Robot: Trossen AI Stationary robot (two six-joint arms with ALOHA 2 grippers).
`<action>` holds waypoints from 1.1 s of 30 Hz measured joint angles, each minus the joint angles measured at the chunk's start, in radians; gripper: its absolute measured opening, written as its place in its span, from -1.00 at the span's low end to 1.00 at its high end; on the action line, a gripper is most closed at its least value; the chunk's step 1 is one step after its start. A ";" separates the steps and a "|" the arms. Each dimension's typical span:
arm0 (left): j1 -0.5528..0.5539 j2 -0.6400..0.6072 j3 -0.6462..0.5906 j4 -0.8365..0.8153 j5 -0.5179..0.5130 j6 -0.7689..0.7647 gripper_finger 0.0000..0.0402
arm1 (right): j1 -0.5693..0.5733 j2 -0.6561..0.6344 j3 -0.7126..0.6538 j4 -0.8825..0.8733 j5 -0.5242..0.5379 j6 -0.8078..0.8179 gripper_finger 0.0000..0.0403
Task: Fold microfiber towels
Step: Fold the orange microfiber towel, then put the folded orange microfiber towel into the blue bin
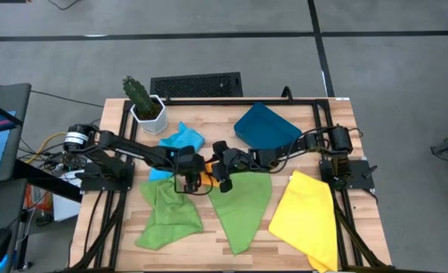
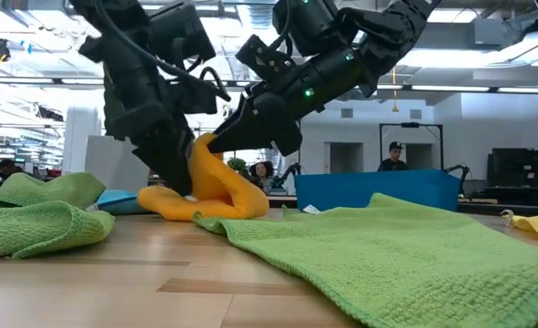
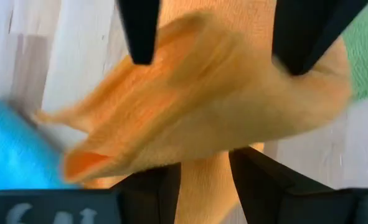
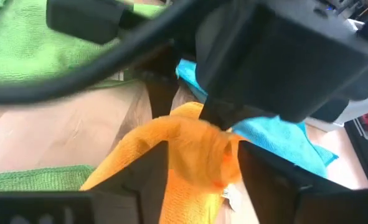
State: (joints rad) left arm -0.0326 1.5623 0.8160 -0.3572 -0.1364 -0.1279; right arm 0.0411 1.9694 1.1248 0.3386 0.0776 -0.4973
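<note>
Both arms meet over the middle of the wooden table [image 1: 208, 235], working the same cloth.

Left gripper [image 1: 184, 180]: comes in from the left side, pointing down. Its fingers [image 3: 147, 194] stand partway apart with the orange towel [image 2: 205, 187] bunched between them; the cloth fills the gap and drapes over both, so it looks gripped. The low view shows the towel pulled up into a peak at this gripper, the rest slumped in a loose heap on the table.

Right gripper [image 1: 222, 168]: reaches in from the right, just beside the left one. Its fingers [image 4: 261, 186] stand wide, one to either side of the orange towel. The cloth lies between them; I cannot tell if they touch it, and they are not pinching it.

Other towels:
- light blue towel [image 1: 182, 140], crumpled just behind the orange one, near a potted cactus [image 1: 144, 102].
- one green towel [image 1: 169, 216] rumpled at front left.
- second green towel [image 1: 242, 208] spread flat at front centre, its near edge just beside the orange heap.
- yellow towel [image 1: 307, 220] at front right, well apart from the grippers, hanging partly over the table edge.

Dark teal bin [image 1: 265, 127] sits at the back right.

People visible in the room beyond.
</note>
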 joint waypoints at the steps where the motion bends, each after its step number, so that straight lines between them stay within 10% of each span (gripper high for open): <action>1: 0.000 -0.002 0.017 -0.039 0.000 -0.009 -0.36 | 0.000 0.000 0.000 0.000 0.000 0.000 0.14; 17: -0.048 -0.086 0.266 -0.614 -0.081 -0.105 -0.36 | -0.018 0.000 0.000 0.039 0.012 0.001 0.19; 27: -0.150 -0.155 0.148 0.006 -0.109 -0.004 -0.36 | -0.005 -0.127 0.000 -0.192 0.104 0.156 0.19; 33: -0.125 -0.032 0.083 0.079 -0.117 0.044 -0.36 | -0.033 -0.151 0.000 -0.305 0.082 0.286 0.19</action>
State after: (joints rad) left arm -0.1580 1.5299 0.8987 -0.2779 -0.2535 -0.0840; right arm 0.0086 1.8187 1.1244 0.0335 0.1599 -0.2112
